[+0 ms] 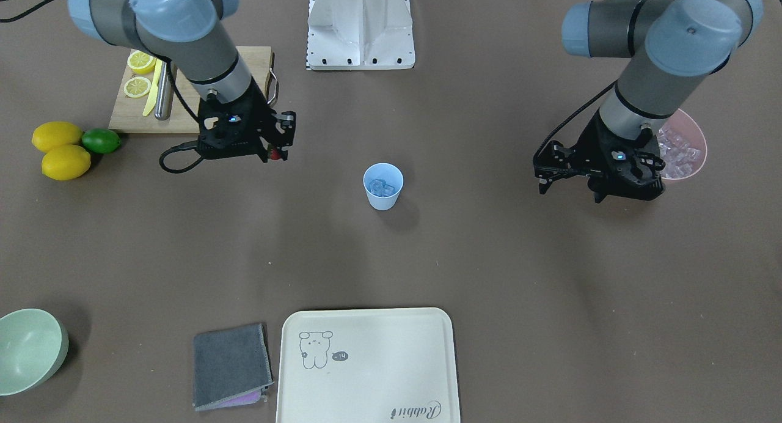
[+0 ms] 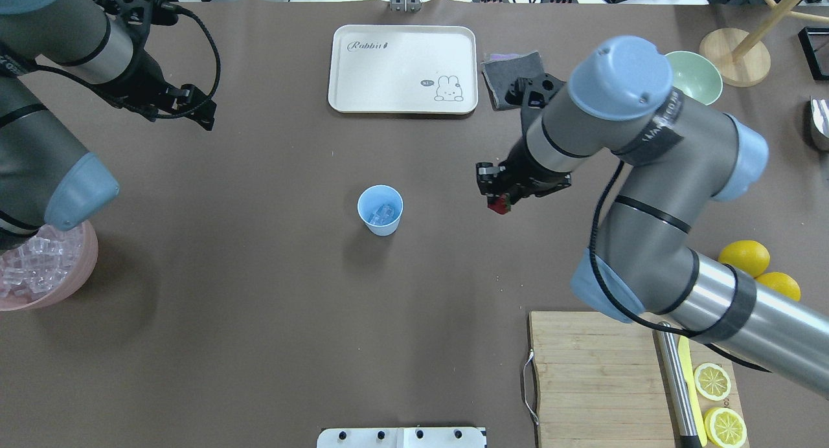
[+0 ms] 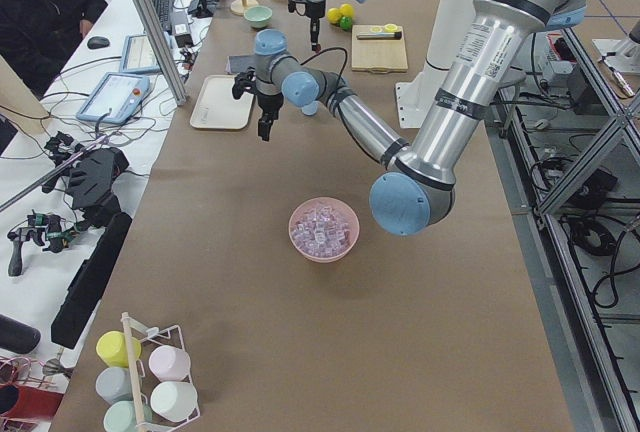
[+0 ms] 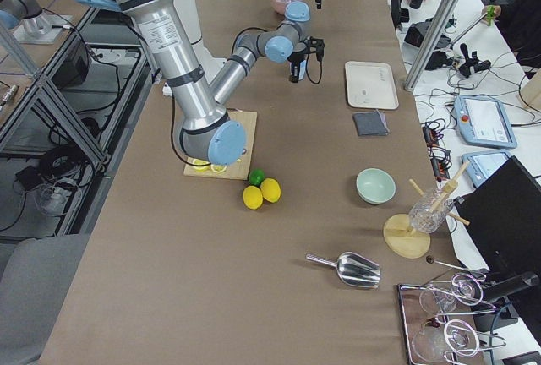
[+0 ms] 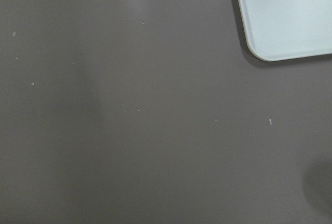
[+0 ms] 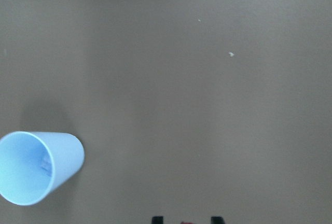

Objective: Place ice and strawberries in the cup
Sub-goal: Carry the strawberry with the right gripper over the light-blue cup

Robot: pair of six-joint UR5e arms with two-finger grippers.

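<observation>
Strawberry point(image 2: 497, 206) sat clamped in the right gripper point(image 2: 499, 201), well short of the cup point(image 2: 380, 210) (ice point(image 2: 382, 213) already inside); released early, it would likely miss the rim. Left gripper point(image 1: 569, 187) hung with jaws apart.

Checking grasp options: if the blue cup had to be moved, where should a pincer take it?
Around its outer wall, level from the side, likely: the cup stands upright, round and tapered, with ice inside, so its wall offers opposing faces.
</observation>
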